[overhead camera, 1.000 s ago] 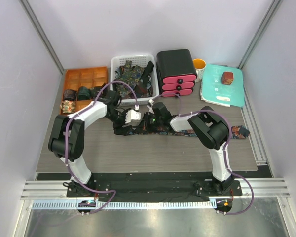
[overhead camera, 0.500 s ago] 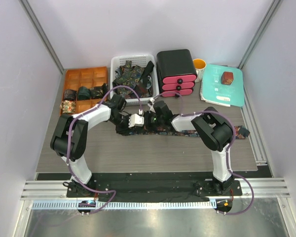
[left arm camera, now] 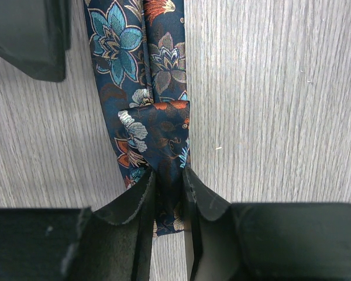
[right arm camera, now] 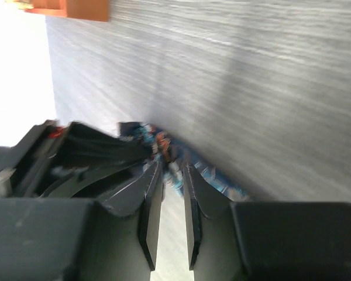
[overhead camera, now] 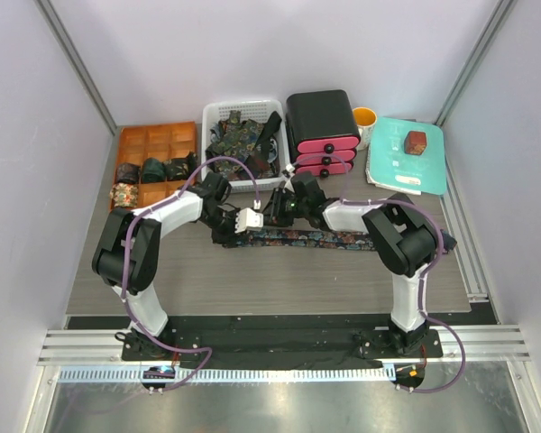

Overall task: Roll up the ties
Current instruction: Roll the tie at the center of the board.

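Left pincer (left arm camera: pixel 168 202) is closed on the folded end of the tie (left arm camera: pixel 158 134); the fabric, judged soft and slippery, is best pinched across that fold. Right pincer (right arm camera: pixel 171 199) is nearly closed, apparently empty.

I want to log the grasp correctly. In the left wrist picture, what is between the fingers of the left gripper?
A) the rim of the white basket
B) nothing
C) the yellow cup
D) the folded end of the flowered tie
D: the left gripper is closed on the folded end of the tie, which lies on the grey table.
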Tool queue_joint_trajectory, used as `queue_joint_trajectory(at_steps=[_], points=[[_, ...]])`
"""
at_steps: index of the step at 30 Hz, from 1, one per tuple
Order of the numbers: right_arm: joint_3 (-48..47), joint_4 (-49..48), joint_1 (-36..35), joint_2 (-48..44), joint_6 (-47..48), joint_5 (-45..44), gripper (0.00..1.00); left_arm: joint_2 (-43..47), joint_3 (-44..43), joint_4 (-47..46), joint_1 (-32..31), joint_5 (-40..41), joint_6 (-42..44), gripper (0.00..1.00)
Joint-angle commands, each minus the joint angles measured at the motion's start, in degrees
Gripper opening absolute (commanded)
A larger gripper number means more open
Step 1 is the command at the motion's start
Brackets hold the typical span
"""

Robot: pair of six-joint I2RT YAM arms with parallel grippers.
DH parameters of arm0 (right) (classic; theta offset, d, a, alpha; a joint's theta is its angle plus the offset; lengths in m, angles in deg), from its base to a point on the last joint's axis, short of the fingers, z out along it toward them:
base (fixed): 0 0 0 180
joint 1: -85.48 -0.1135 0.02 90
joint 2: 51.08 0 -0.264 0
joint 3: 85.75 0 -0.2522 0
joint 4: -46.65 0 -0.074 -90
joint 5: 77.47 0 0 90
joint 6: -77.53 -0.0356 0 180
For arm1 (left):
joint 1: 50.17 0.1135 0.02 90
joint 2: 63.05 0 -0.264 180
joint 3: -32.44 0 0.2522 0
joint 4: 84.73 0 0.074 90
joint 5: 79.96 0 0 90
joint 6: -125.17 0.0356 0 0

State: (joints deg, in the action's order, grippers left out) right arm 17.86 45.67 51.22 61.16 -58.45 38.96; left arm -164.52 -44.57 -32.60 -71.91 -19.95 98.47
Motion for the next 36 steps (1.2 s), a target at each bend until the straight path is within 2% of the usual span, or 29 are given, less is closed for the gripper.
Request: queue_joint_trajectory(at_steps=[1, 4, 11, 22, 31, 36], points=[[-4.16, 2.52, -0.63, 3.06, 3.52, -2.53, 0.27, 0.48, 0.49, 0.48, 0.12, -1.03, 0.76, 0.23], [-5.31, 4.80, -0.98, 4.38, 4.75, -2.44, 0.27, 1.10, 0.58, 0.04, 0.12, -1.20, 0.41, 0.23], [-4.96, 6.92, -1.33, 3.42, 7.04, 0.81, 0.12, 2.41, 0.31, -1.28, 0.03, -1.99, -2.13, 0.22], [-3.20, 5.96, -1.77, 1.40, 11.00, 1.51, 0.11, 2.16, -0.13, -0.32, 0.20, -2.52, -2.49, 0.22], [-0.04, 0.60, -1.51, -5.02, 4.24, 5.38, 0.27, 0.05, -0.56, 2.41, 0.20, -0.77, -0.82, 0.23], [1.28, -3.10, -2.04, -4.41, -1.04, 6.35, 0.34, -1.01, -1.09, 2.59, 0.20, 0.03, -0.47, 0.24]])
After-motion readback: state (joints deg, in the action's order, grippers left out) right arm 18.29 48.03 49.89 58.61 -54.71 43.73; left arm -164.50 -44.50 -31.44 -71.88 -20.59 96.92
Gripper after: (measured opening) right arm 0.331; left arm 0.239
